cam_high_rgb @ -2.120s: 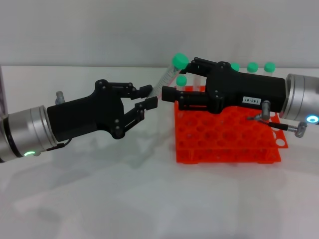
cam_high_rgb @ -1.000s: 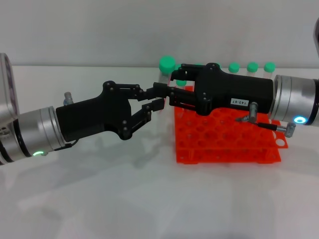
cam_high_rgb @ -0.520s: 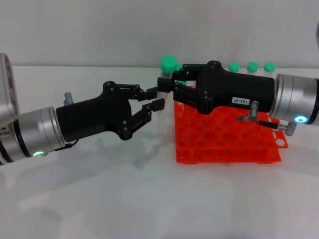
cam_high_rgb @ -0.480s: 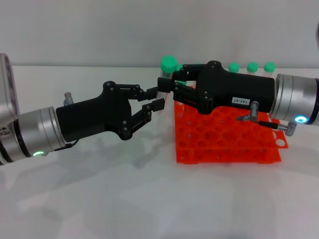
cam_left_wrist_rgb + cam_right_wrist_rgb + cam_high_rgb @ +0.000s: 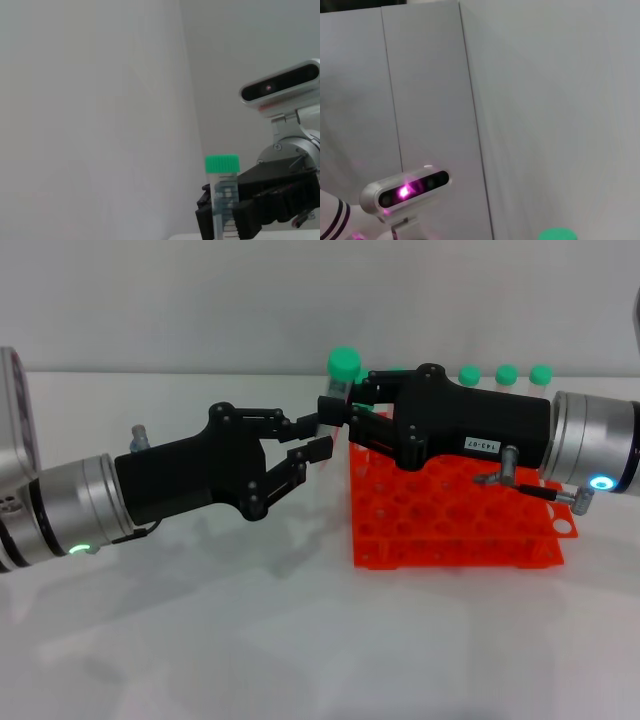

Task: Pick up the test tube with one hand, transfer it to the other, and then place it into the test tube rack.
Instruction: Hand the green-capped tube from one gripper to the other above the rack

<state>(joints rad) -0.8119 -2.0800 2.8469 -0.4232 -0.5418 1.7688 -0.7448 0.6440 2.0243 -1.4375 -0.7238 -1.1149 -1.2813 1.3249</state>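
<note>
Tube upright between the two grippers, above the rack's left edge.

The right gripper (image 5: 335, 418) (the labelled one) clamps the tube (image 5: 337, 390) below its green cap, and the left wrist view shows the same grip. The left gripper (image 5: 312, 438) sits just beside it, fingers closed on the tube's lower end. The rack (image 5: 455, 515) holds other capped tubes along its far row.

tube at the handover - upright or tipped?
Upright. The test tube stands vertical, green cap on top, with the right gripper shut on it; the left gripper is closed on its lower end.
</note>
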